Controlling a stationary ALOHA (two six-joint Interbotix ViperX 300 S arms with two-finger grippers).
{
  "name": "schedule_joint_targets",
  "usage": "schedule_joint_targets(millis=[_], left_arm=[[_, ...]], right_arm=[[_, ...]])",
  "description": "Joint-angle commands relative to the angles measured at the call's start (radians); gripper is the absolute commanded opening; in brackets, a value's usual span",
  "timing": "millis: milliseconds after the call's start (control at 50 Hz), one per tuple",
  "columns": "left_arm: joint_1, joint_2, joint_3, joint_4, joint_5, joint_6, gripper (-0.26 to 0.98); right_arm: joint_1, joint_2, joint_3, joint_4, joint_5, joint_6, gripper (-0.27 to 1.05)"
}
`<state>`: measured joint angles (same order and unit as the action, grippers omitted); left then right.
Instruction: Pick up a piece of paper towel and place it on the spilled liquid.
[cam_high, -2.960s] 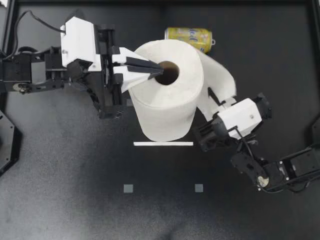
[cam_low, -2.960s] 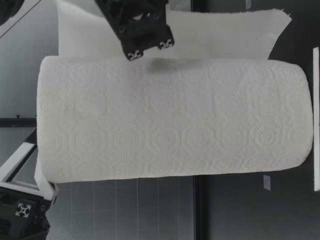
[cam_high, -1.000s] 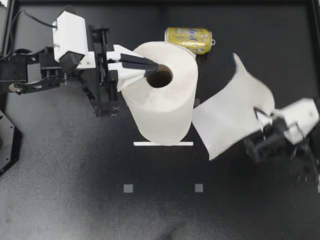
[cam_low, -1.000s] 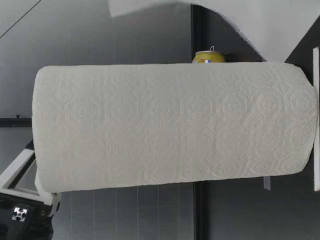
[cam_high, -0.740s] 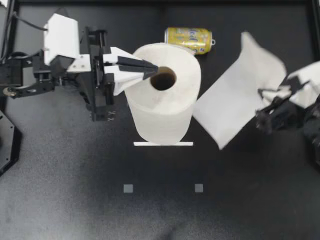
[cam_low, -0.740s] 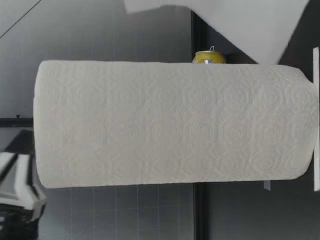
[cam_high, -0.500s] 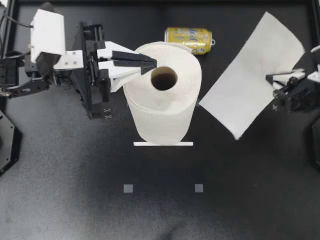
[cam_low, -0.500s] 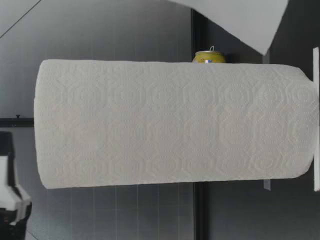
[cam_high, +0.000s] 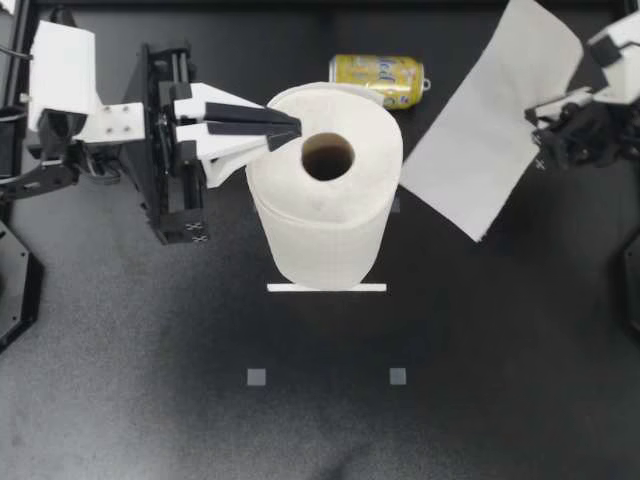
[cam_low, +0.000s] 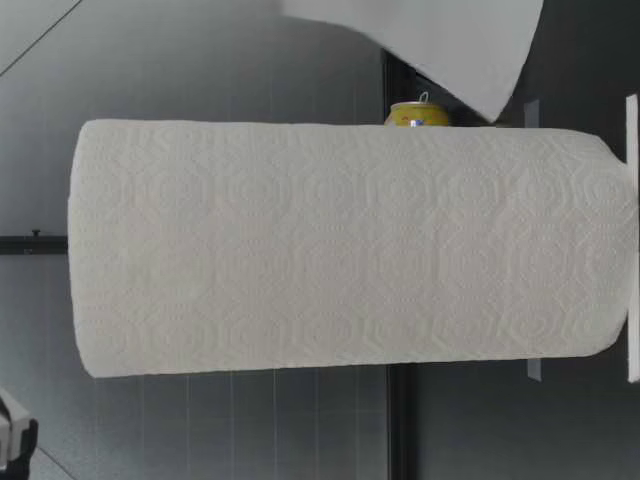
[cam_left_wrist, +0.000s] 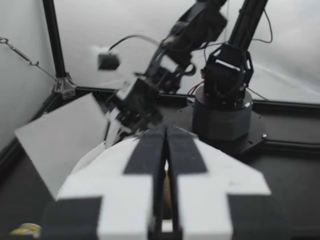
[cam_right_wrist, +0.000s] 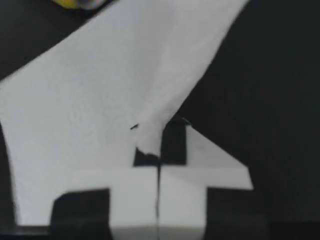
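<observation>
Right gripper (cam_high: 542, 124) pinches sheet (cam_high: 487, 135) aloft, near can (cam_high: 378, 79). Roll (cam_high: 325, 220) stands mid-table; left gripper (cam_high: 288, 126), jaws pressed together, over its rim.

Can (cam_high: 378, 78) lies behind roll (cam_high: 325, 195), sheet (cam_high: 490, 130) at right.

The black table (cam_high: 140, 400) carries an upright paper towel roll (cam_high: 325, 205), a yellow can (cam_high: 378, 76) and a white strip (cam_high: 326, 288).

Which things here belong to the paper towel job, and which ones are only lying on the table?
Belong to the job: torn paper towel sheet, pinched in my right gripper; paper towel roll, upright. No spilled liquid is visible.
Only lying about: yellow can on its side; white strip beside the roll; two grey squares.
</observation>
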<state>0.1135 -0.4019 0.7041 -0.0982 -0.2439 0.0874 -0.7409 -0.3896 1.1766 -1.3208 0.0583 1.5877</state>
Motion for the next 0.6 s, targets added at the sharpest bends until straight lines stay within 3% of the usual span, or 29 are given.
schedule_joint_targets(millis=[0, 200, 580], left_arm=[[-0.002, -0.029, -0.009, 0.002, -0.008, 0.002, 0.06], [-0.003, -0.052, 0.003, 0.002, -0.005, 0.006, 0.06], [-0.003, -0.061, 0.012, 0.003, -0.006, 0.012, 0.06]], right_arm=[[-0.026, 0.074, -0.052, 0.0, -0.012, -0.032, -0.13], [-0.078, 0.224, -0.12, -0.002, -0.023, -0.115, -0.13], [-0.1, 0.316, -0.221, -0.02, -0.048, -0.149, -0.13]])
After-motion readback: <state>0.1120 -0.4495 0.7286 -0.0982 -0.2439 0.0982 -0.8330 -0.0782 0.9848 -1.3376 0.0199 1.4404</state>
